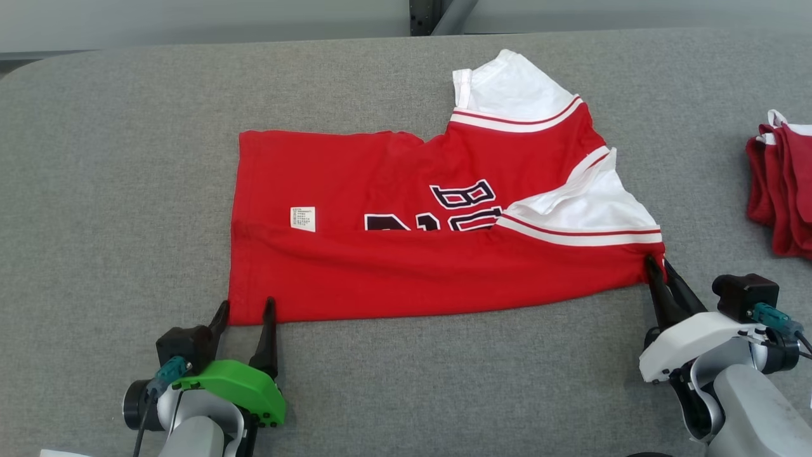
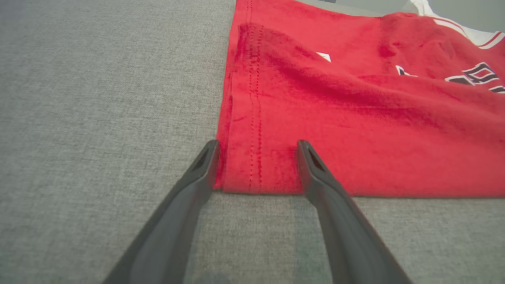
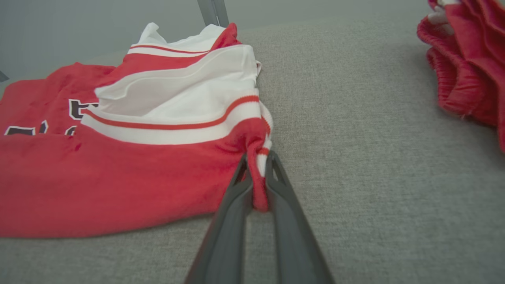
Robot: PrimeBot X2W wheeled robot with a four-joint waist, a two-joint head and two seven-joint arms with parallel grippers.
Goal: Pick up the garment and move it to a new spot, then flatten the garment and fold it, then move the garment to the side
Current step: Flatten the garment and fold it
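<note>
Head view: right fingers pinch shirt at 4 o'clock; left fingers, wide open at 7, should grip before lifting.

You face a red garment with white sleeves, red-and-white striped bands, black lettering edged in white and a small white label, against a grey woven table. The side pile is red with white trim. Your left gripper has a green casing, your right gripper a white one.

Folds hide part of the lettering on the jersey, its label is unreadably small, and the red clothes pile is cropped.
</note>
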